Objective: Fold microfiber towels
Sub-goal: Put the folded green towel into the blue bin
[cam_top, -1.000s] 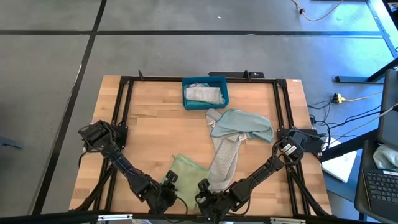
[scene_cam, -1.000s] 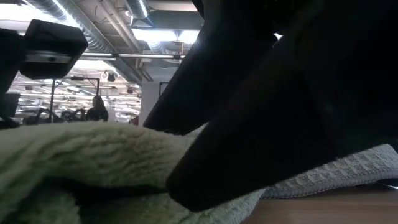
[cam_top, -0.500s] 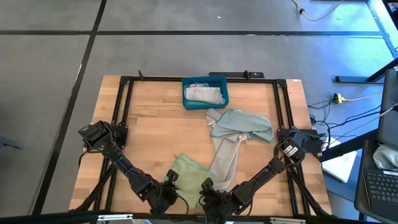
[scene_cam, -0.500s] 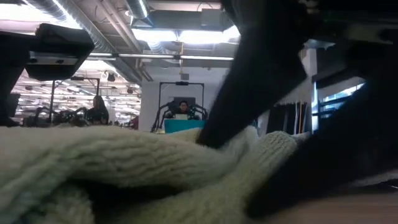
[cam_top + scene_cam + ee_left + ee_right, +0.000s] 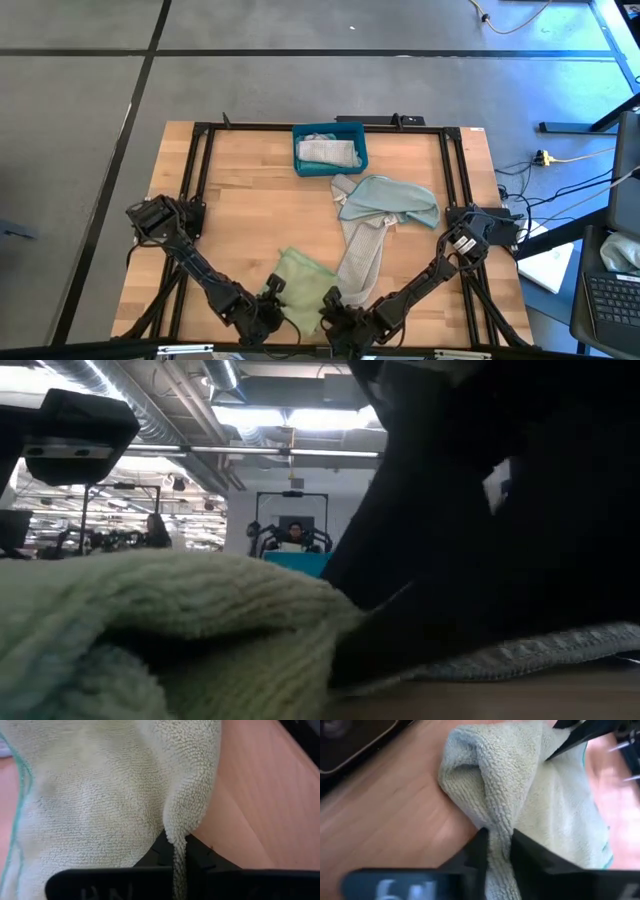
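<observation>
the wooden table fills the middle of the high view inside a black frame, with the teal-blue bin at the upper centre holding a pale folded cloth. just below and right of the bin a pale blue towel lies rumpled over one end of a grey-beige towel that runs down toward the bottom centre. the towel i am working on is the pale green towel, at the lower centre of the frame, bunched between my two arms. the main risk, as i judge it, is that both pinches sit on small gathers of pile and not on clean corners, so when i lift and spread, one edge could slide out or the cloth could come up twisted and the fold would land crooked. a second risk is the grey-beige towel lying just beside the green one; a sweep to the right of the frame could drag it along. my left gripper is closed tight, with a thin ridge of the green towel's edge nipped between its jaws at the bottom of the left wrist view. my right gripper stands narrow, its two fingers pressed in on a thicker bunched fold of the same towel, near the bottom centre of the right wrist view.
</observation>
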{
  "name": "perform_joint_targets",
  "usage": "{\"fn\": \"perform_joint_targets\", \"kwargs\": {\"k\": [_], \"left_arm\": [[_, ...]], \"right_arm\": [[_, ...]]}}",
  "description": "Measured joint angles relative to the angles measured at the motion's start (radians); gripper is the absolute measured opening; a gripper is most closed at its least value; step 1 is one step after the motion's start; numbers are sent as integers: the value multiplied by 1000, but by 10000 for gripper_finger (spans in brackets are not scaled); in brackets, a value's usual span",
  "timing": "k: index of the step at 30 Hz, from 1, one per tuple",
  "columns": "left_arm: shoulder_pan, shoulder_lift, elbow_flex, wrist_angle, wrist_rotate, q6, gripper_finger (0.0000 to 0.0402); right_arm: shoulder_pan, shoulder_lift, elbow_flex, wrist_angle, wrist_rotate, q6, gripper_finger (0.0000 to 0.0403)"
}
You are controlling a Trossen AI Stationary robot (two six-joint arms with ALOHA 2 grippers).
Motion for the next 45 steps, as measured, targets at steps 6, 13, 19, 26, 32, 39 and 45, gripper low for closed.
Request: {"fn": "perform_joint_targets", "kwargs": {"k": [6,13,19,26,32,39,45], "left_arm": [[0,-24,0,-6,-103,-2,1],[0,-177,3,-73,-279,53,0],[26,-348,3,-200,-425,115,0],[153,-460,3,-199,-444,256,0],[321,-482,3,-184,-444,398,0],[546,-515,3,-102,-405,570,0],[696,-538,4,-34,-314,698,0]], "right_arm": [[1,4,18,-2,85,-5,16],[-1,-19,84,-75,270,-62,8],[-15,-77,109,-217,388,-63,7],[-75,-176,111,-288,520,-87,20],[-135,-272,112,-431,733,-80,63],[-249,-376,110,-757,723,183,99],[-334,-415,108,-1096,719,506,137]]}}
